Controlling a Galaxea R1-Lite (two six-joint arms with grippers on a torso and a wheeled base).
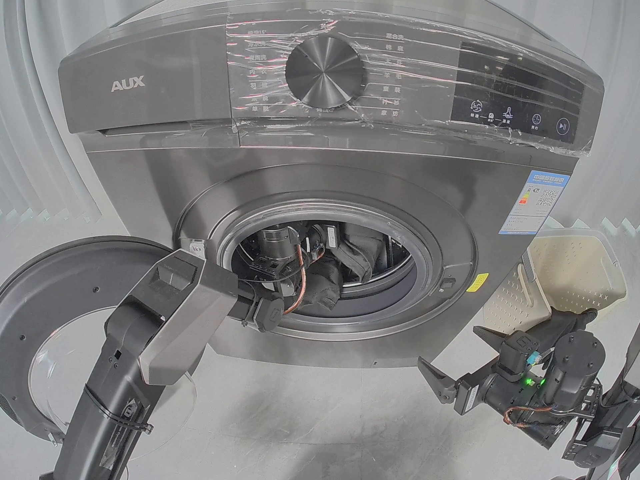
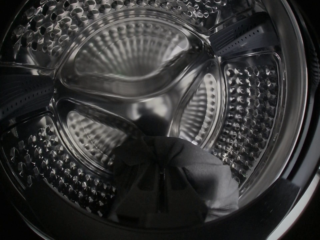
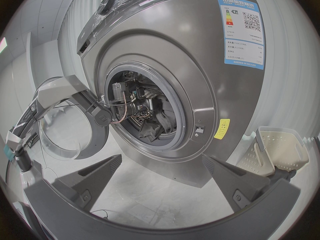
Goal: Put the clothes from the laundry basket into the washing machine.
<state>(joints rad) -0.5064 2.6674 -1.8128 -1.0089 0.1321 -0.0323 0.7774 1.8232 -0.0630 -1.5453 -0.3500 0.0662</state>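
The right gripper (image 1: pixel 459 358) hangs low, to the right of the washing machine (image 1: pixel 167 188) and in front of the cream laundry basket (image 1: pixel 580 268), spread wide and holding nothing. The left gripper (image 1: pixel 315 240) is inside the drum (image 2: pixel 253 94), nearly closed. A dark grey garment (image 2: pixel 186 174) lies bunched at the drum's near bottom edge, with no clear long axis.
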